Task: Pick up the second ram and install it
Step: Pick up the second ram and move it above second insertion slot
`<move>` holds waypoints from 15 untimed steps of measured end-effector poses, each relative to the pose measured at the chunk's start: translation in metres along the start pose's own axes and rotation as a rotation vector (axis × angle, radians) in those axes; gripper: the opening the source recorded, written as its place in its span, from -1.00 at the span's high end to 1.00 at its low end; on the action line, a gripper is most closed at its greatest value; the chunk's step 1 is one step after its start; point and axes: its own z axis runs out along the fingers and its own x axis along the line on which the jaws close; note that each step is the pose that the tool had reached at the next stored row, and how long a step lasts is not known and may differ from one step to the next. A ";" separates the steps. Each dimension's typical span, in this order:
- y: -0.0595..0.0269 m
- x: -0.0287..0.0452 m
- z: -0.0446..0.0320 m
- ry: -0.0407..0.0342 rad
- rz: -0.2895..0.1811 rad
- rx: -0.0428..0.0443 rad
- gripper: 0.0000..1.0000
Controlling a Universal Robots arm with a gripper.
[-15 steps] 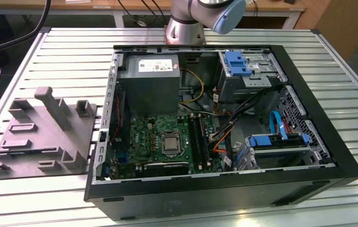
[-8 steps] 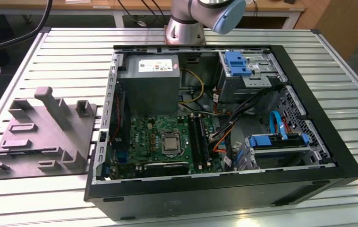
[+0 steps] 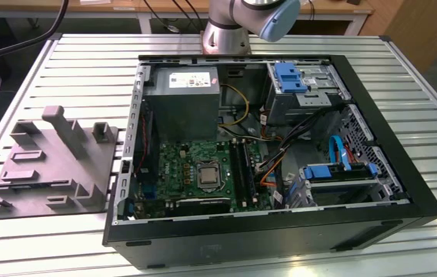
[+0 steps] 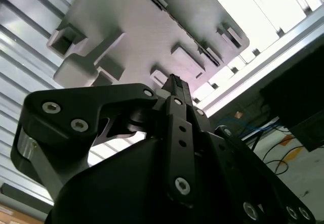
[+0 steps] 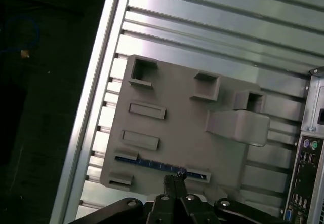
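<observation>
1. The gripper [image 5: 174,179] hangs above the grey fixture tray [image 5: 177,127], apart from it, with its fingers drawn together and nothing between them.
2. The second ram [image 5: 147,164] sits on edge in a long slot of the tray, on the side opposite the tray's row of square pockets. Only a thin blue strip of it shows. In the first wrist view the fingertips line up over that strip, about halfway along it.
3. I judge the ram light, stiff and thin, but fragile. Its chips and contact edge should not be squeezed or scraped.
4. The best hold is probably across its two flat faces near the middle of the exposed upper edge, so that it lifts level out of the slot. The smooth faces could slip under a weak grip.
5. The tray lies flat on the slatted metal surface [image 5: 228,26].
6. Just beside the tray stands the open computer case [image 3: 264,236], with the green motherboard [image 3: 172,161] inside.
</observation>
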 end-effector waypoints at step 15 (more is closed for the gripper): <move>0.0000 0.0000 0.0002 0.0108 -0.232 -0.0076 0.80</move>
